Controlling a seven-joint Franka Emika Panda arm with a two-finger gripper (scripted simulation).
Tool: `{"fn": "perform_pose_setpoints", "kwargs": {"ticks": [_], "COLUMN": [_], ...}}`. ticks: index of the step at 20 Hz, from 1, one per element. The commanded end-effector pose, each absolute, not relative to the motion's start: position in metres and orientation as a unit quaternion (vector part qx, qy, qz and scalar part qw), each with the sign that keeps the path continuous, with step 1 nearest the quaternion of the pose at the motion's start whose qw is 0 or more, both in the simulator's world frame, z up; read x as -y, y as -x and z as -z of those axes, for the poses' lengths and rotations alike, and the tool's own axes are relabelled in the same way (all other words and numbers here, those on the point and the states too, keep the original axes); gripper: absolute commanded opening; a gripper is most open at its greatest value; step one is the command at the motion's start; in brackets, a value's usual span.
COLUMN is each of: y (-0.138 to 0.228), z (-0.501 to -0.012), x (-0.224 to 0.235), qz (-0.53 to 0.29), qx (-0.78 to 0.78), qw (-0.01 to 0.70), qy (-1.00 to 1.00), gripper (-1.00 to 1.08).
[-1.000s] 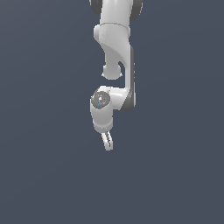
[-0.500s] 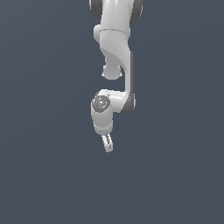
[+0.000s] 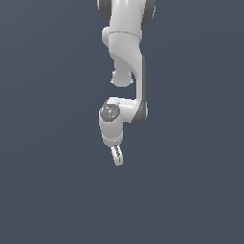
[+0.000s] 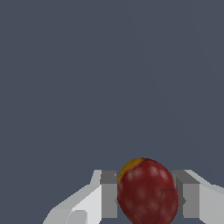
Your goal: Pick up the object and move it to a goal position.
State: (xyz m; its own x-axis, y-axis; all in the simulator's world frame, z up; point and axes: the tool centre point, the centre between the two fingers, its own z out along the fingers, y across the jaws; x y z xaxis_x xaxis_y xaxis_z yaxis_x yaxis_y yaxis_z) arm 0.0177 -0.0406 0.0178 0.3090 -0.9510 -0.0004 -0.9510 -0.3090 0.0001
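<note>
Clearly, in the exterior view the arm hangs over plain grey ground, and the gripper hides what it carries. In the wrist view the fingers pinch the dark red object between them. I judge a steady squeeze and slow carrying are best. No containers appear.

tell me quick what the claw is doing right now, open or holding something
Claw: closed on the dark red object, which sits between its two fingers in the wrist view.
</note>
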Motion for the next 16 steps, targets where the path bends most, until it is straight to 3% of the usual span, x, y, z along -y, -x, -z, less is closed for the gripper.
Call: {"fn": "perform_pose_setpoints", "kwargs": {"ticks": [1, 16], "y": [-0.017, 0.008], "z": [-0.021, -0.101], "x": [0.041, 0.052], "qz": [0.000, -0.001], "qx": [-0.588, -0.588], "qw": [0.000, 0.001], "qy": [0.809, 0.809], "gripper": [-1.00, -1.00]}}
